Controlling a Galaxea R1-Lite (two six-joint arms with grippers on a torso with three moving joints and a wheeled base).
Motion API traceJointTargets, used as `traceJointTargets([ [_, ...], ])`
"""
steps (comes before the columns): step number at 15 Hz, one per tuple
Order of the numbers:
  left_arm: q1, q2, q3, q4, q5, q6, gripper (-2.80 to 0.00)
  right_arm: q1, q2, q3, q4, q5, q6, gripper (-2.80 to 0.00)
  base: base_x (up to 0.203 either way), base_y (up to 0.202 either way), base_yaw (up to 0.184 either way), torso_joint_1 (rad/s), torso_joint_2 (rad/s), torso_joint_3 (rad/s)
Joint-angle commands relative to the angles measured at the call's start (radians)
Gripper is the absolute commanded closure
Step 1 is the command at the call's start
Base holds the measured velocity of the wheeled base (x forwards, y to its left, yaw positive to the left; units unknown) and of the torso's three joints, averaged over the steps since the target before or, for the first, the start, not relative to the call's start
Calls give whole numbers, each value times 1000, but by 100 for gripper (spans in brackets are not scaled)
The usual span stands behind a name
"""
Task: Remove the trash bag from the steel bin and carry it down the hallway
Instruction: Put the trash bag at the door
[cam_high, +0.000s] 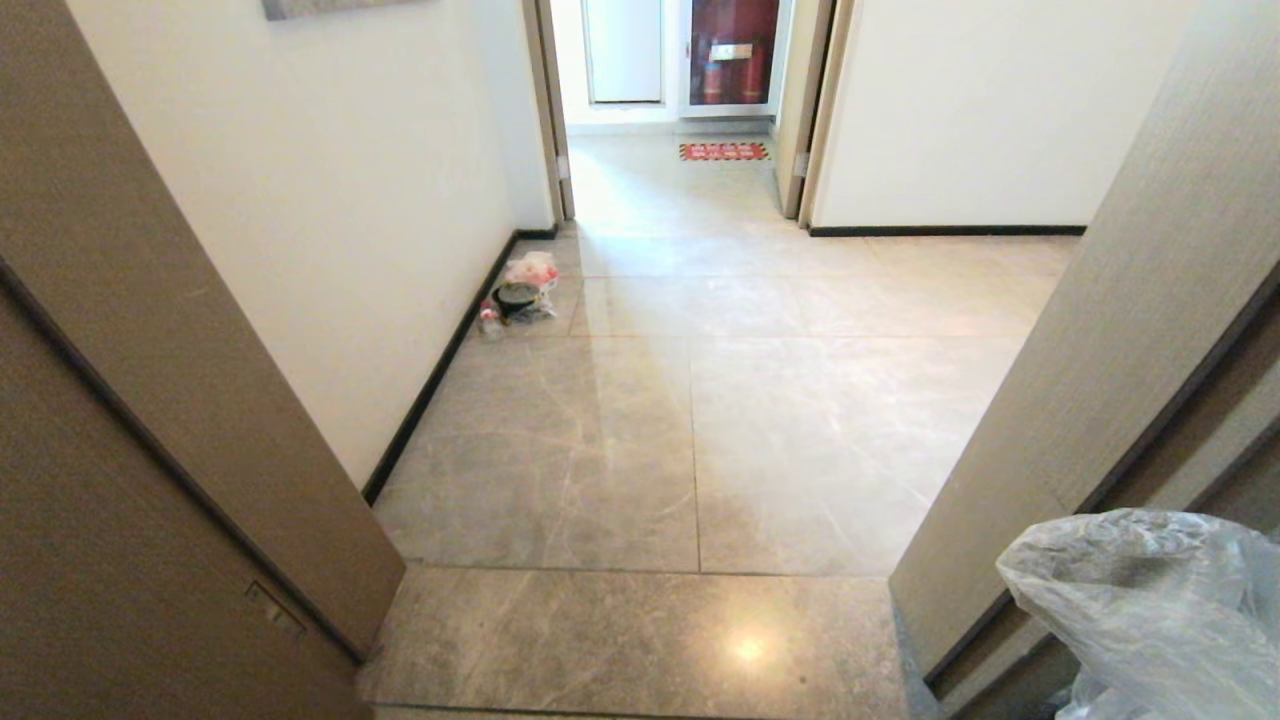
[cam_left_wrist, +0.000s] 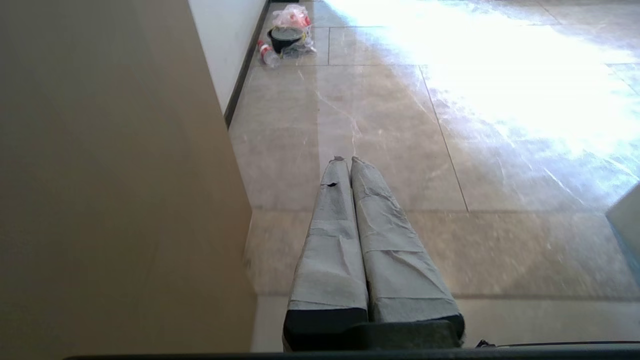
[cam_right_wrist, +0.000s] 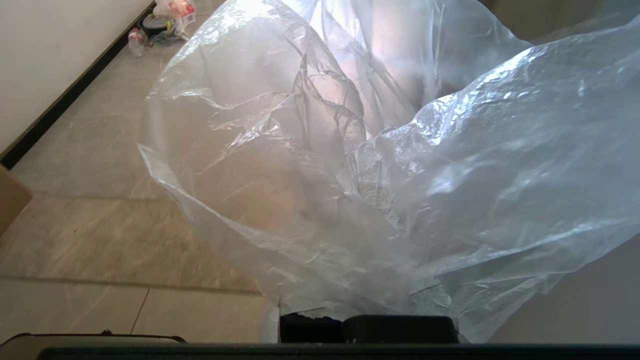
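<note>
The clear crinkly trash bag (cam_right_wrist: 320, 165) billows in front of the right wrist camera, and its bunched plastic wraps over my right gripper (cam_right_wrist: 374, 186), which is shut on it. In the head view the bag (cam_high: 1150, 610) hangs at the lower right, beside a door frame. My left gripper (cam_left_wrist: 348, 160) is shut with nothing in it and points along the floor. The hallway (cam_high: 690, 400) of glossy beige-grey tiles runs ahead to a red mat (cam_high: 723, 151). The steel bin is out of view.
Brown door frames stand close on both sides (cam_high: 150, 400) (cam_high: 1110, 330). A small heap of rubbish (cam_high: 520, 290) with a dark round tub, a red-and-white bag and a bottle (cam_left_wrist: 267, 54) lies against the left wall. A second doorway (cam_high: 680, 120) opens farther on.
</note>
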Motion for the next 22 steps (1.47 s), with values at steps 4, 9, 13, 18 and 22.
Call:
traceJointTargets([
  [4, 0, 0, 0, 0, 1, 0, 0, 0, 2, 2, 0, 0, -1, 0, 193, 0, 1, 5, 1, 3],
  [9, 0, 0, 0, 0, 1, 0, 0, 0, 2, 2, 0, 0, -1, 0, 192, 0, 0, 2, 1, 3],
  [13, 0, 0, 0, 0, 1, 0, 0, 0, 2, 2, 0, 0, -1, 0, 192, 0, -1, 2, 3, 4],
  [18, 0, 0, 0, 0, 1, 0, 0, 0, 2, 2, 0, 0, -1, 0, 192, 0, -1, 4, 1, 2],
  [22, 0, 0, 0, 0, 1, 0, 0, 0, 2, 2, 0, 0, -1, 0, 191, 0, 1, 2, 3, 2],
])
